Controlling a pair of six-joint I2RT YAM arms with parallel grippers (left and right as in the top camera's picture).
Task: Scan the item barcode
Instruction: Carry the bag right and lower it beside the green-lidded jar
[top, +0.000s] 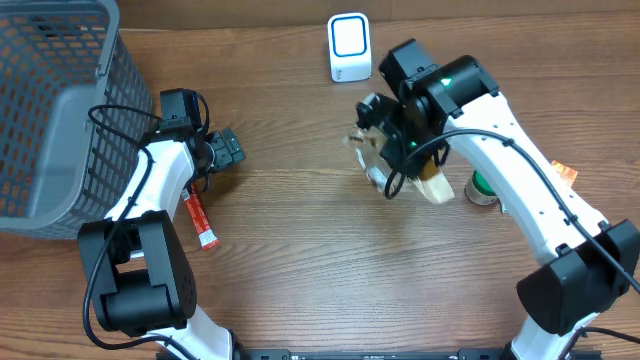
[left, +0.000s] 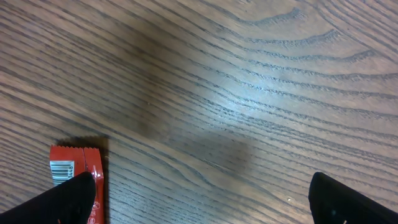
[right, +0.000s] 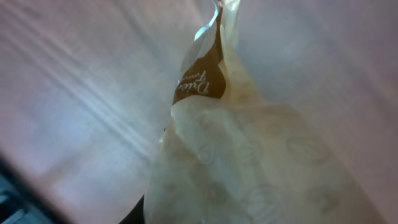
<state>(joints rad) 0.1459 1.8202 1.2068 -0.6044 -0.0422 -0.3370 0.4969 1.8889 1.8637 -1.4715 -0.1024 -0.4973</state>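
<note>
My right gripper is shut on a cream packet and holds it above the table, in front of the white barcode scanner. In the right wrist view the packet fills about a third of the frame, with a brown printed label at its top, and it hides the fingers. My left gripper hangs open over bare wood. A red bar wrapper with a barcode lies by the left fingertip. Nothing is between the jaws.
A grey wire basket fills the back left corner. The red bar lies on the table beside the left arm. A green round item and an orange packet sit to the right, partly under the right arm.
</note>
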